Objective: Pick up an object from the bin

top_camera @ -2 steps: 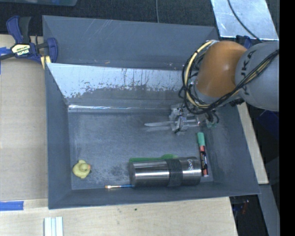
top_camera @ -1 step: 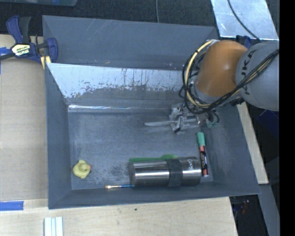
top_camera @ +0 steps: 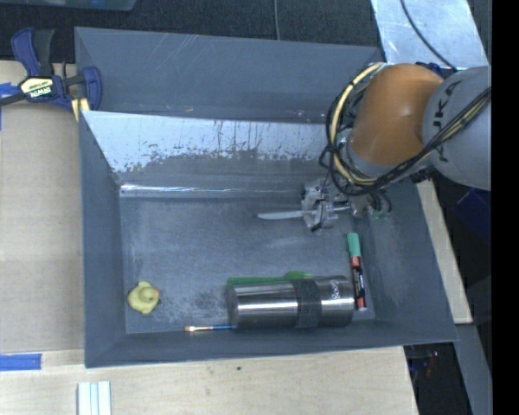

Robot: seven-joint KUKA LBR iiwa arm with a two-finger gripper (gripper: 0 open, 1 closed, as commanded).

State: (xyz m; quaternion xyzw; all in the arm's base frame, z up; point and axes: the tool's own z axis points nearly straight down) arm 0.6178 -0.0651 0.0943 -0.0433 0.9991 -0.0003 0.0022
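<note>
- One gripper (top_camera: 322,207) sits low over the bin's (top_camera: 99,258) right rear floor; open or closed, I cannot tell.
- Slim silvery piece (top_camera: 277,215) meets it, pointing left.
- Green marker (top_camera: 354,247) lies just beside, frontward.

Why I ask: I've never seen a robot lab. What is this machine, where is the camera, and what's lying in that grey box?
This is a single robot arm reaching in from the picture's right. The orange dome is a cover on its wrist. At its end sits the tool, the part that grasps, low over bare floor near the back right of the bin. The one camera looks down from above, slightly from the side. A few loose things lie in the bin: a steel cylinder with a black band along the front wall, a flat green thing just behind it, a green-and-red marker at its right end, a thin stick in front, and a small yellow lump at front left. Whether the tool holds anything, I cannot tell.
</note>
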